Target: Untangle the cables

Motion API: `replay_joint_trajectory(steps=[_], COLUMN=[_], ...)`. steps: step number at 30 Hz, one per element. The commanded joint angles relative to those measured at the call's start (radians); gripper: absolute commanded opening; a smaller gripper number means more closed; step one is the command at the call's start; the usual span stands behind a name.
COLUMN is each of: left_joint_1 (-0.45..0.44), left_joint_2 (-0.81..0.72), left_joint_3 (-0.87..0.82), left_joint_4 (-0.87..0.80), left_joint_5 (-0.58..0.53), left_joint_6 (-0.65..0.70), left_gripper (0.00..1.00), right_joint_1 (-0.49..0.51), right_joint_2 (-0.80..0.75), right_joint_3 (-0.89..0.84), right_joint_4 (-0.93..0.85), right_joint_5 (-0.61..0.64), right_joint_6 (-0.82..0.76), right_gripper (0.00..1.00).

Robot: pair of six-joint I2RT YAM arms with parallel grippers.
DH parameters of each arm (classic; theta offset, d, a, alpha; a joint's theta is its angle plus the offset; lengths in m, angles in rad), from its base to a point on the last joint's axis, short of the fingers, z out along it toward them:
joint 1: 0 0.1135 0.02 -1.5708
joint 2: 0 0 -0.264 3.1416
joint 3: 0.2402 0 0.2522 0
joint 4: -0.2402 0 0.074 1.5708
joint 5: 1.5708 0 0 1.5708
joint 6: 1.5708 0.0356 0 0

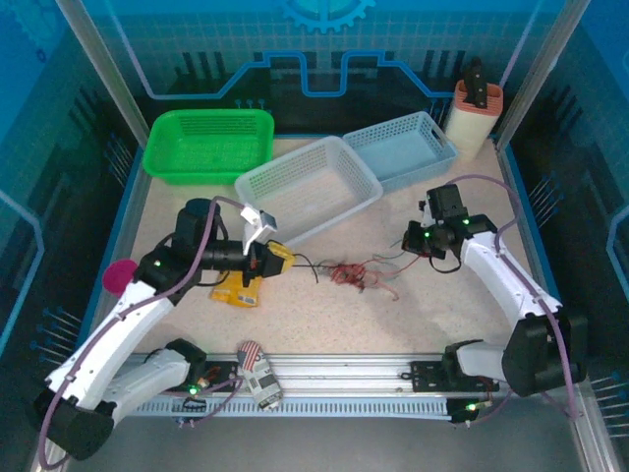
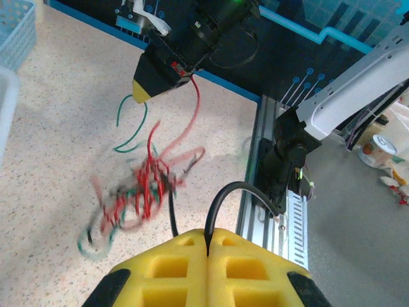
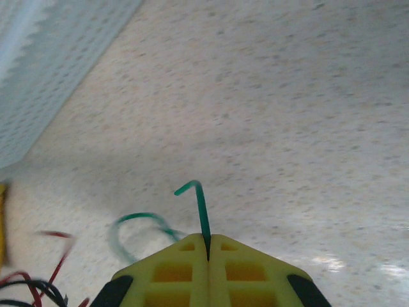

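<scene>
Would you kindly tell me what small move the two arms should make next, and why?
Probably draw them slowly apart. The left gripper is shut on a black cable, the right gripper on a green cable, and both strands lead toward the tangle hanging in the air between them, so gentle tension might draw them free.

Black cable (image 2: 220, 197) in closed left pincer (image 2: 208, 235)
</scene>
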Motion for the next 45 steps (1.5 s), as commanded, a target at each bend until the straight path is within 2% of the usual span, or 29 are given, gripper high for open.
replay_joint_trajectory(steps=[1, 6, 13, 24, 30, 35, 40, 45], left_joint_1=[0.024, 0.046, 0.045, 0.044, 0.043, 0.034, 0.013, 0.008], left_joint_2=[-0.026, -0.04, -0.017, 0.104, 0.223, 0.304, 0.345, 0.323], left_joint_3=[-0.003, -0.004, -0.025, 0.021, 0.077, 0.118, 0.119, 0.058], left_joint_4=[-0.081, -0.107, -0.031, 0.226, 0.414, 0.542, 0.588, 0.623], left_joint_5=[0.026, 0.03, 0.051, 0.081, 0.054, 0.015, -0.033, -0.063], left_joint_6=[0.036, 0.046, -0.003, -0.097, -0.167, -0.217, -0.231, -0.239], left_gripper=[0.0, 0.0, 0.0, 0.0, 0.0, 0.0, 0.0, 0.0], right_joint_1=[-0.031, -0.048, -0.047, -0.047, -0.048, -0.069, -0.086, -0.091], right_joint_2=[0.012, 0.014, -0.018, -0.179, -0.222, -0.247, -0.218, -0.105], right_joint_3=[-0.02, -0.029, -0.029, 0.029, 0.068, 0.086, 0.127, 0.201], right_joint_4=[-0.023, 0.002, 0.078, 0.045, 0.05, 0.127, 0.255, 0.353], right_joint_5=[0.09, 0.086, -0.049, -0.028, -0.001, -0.009, -0.006, 0.039], right_joint_6=[-0.018, -0.031, -0.096, -0.087, -0.07, -0.041, -0.02, -0.024], right_gripper=[0.0, 0.0, 0.0, 0.0, 0.0, 0.0, 0.0, 0.0])
